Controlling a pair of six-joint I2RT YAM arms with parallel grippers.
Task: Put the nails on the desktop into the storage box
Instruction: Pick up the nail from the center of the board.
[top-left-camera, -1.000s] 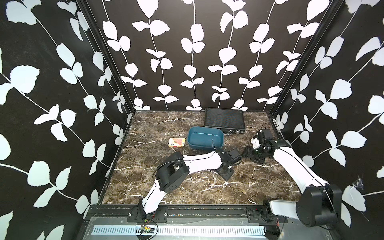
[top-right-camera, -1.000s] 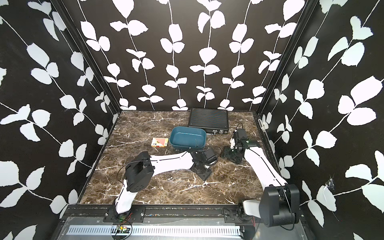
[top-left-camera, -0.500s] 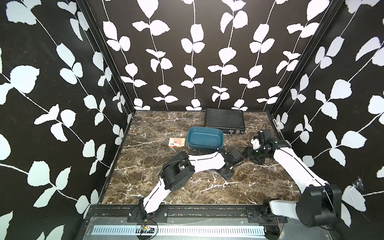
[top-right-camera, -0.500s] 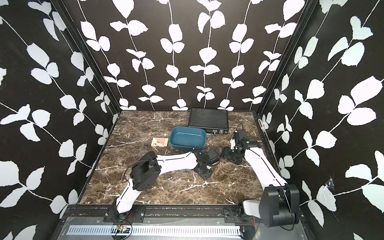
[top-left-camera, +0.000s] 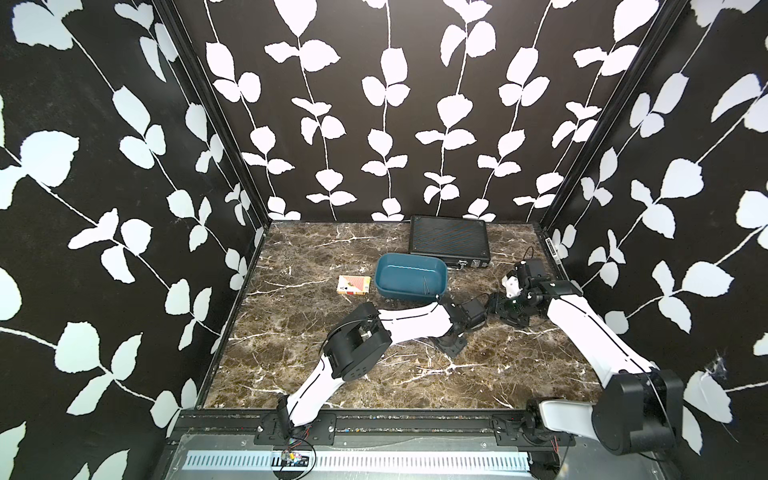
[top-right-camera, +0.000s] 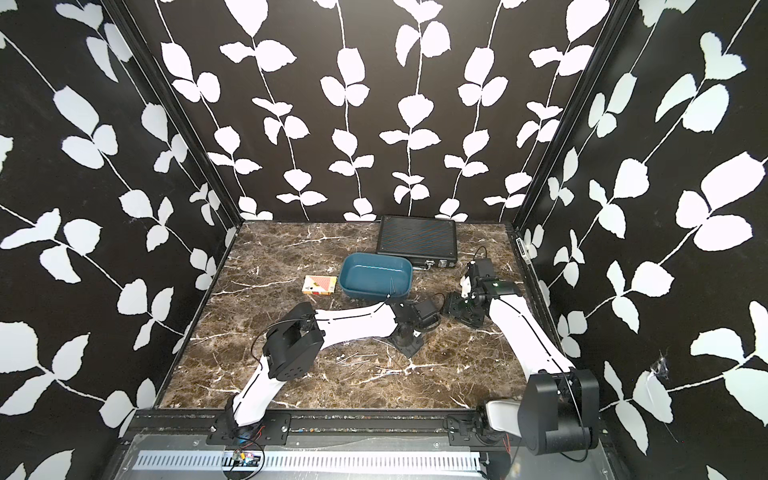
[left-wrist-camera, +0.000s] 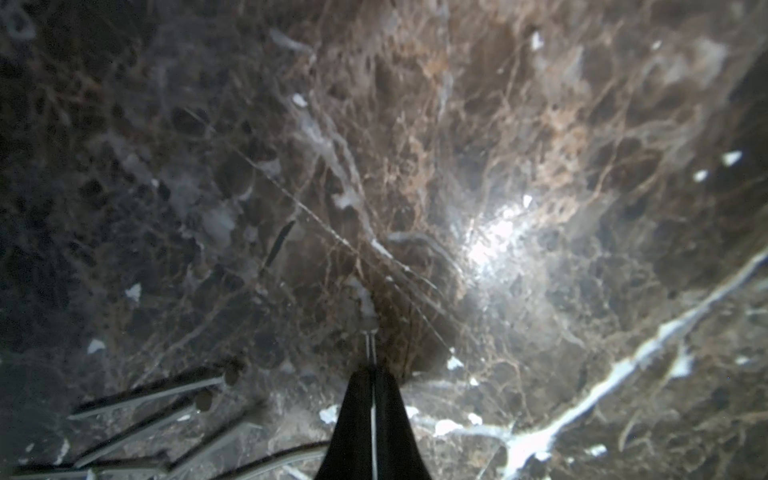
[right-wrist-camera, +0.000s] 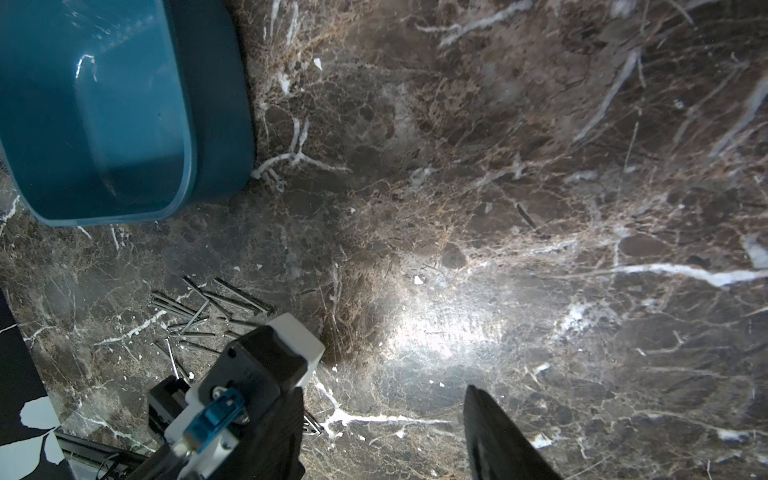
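Across a flat brown marble-patterned desktop (top-left-camera: 291, 324) with white veins, enclosed by black panels (top-left-camera: 83, 187) printed with white leaves, saw two white-and-black robot arms (top-left-camera: 415, 322) reaching inward from the near edge; found a shallow teal-blue plastic storage box (top-left-camera: 399, 293), rectangular with rounded corners and lidless, toward the back middle; made out a few hair-thin silvery nails (top-left-camera: 425, 285) lying inside it near its right end; noted a larger black ribbed case (top-left-camera: 449, 237) just behind the box and a small orange-white card box (top-left-camera: 353, 286) just beside its left end. Found the left gripper (left-wrist-camera: 371, 370) pointed down at the desktop in front of the box; could not judge contact between tips and surface; saw its two black fingers (left-wrist-camera: 353, 415) pressed together in the left wrist view, with one thin silvery-grey nail (left-wrist-camera: 370, 345) pinched between them and jutting past the tips. Saw several more loose nails (right-wrist-camera: 208, 307) lying criss-crossed on the marble close beside that gripper, outside the box and apart from it; traced those loose nails (top-right-camera: 358, 358) as faint lines in a top view. Found the right gripper (right-wrist-camera: 384, 390) held above the desktop to the right of the box, near the left gripper; saw its fingers (right-wrist-camera: 498, 436) standing well apart, with only bare marble between them and nothing held.
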